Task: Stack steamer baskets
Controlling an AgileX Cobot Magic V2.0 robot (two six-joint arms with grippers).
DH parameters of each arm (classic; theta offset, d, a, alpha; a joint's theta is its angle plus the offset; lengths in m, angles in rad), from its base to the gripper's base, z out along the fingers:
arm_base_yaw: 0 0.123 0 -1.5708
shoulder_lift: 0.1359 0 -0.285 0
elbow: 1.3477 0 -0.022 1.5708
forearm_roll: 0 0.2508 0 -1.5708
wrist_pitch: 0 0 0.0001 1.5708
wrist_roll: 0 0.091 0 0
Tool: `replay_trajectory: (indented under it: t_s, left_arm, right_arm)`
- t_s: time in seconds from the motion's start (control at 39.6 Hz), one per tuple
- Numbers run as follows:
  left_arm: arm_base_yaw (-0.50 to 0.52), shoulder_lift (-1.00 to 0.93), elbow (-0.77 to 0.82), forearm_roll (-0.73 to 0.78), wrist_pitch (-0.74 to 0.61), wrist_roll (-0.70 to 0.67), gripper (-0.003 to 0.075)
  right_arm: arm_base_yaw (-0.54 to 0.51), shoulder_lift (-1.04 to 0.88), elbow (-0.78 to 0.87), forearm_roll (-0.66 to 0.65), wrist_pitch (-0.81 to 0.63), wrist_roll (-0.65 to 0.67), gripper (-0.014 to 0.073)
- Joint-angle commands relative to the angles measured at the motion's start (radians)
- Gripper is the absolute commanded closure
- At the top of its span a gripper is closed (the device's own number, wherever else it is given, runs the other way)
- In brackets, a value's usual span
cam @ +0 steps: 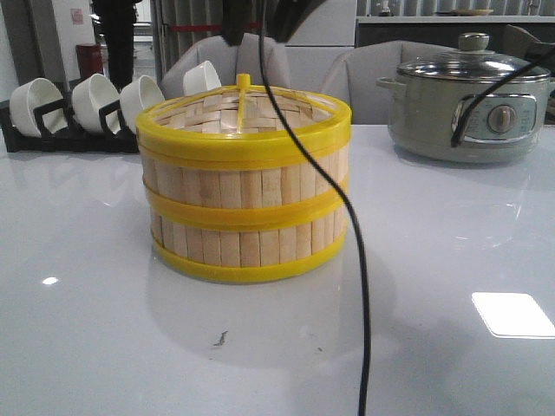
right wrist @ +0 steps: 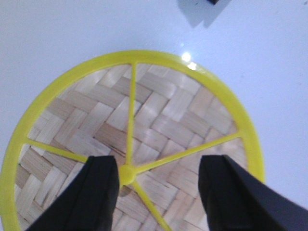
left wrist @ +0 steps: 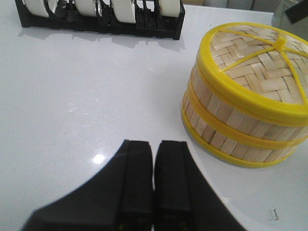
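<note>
My right gripper hangs with jaws spread wide either side of the knob on the woven lid, gripping nothing, well above the lid and off-centre, with the knob nearer the left finger. My left gripper, jaws pressed together and empty, idles low in its frame, apart from the steamer baskets, which stand stacked mid-frame in the front view on the white surface. A black cable crosses them; bowl rack upper left, electric pot upper right.

Glossy white table, grey chairs behind — window glare reflected
</note>
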Motion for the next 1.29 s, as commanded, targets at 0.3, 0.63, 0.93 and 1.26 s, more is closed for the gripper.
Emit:
replay_trajectory:
  t_s: [0.3, 0.63, 0.93, 1.26]
  left_arm:
    - [0.001, 0.0, -0.028, 0.0, -0.084, -0.005, 0.0634]
    - [0.001, 0.0, -0.028, 0.0, -0.084, -0.005, 0.0634]
    - [0.001, 0.0, -0.028, 0.0, -0.084, -0.005, 0.0634]
    - [0.001, 0.0, -0.028, 0.0, -0.084, -0.005, 0.0634]
  right_arm:
    - [-0.168, -0.427, 0.327, -0.03, -0.25, 0.001, 0.0106]
    - [-0.395, -0.885, 0.964, -0.03, -0.651, 0.001, 0.0106]
    - [-0.594, -1.254, 1.422, -0.03, -0.831, 0.001, 0.0106]
    - [-0.643, -1.539, 1.74, -0.03, -0.963, 0.001, 0.0106]
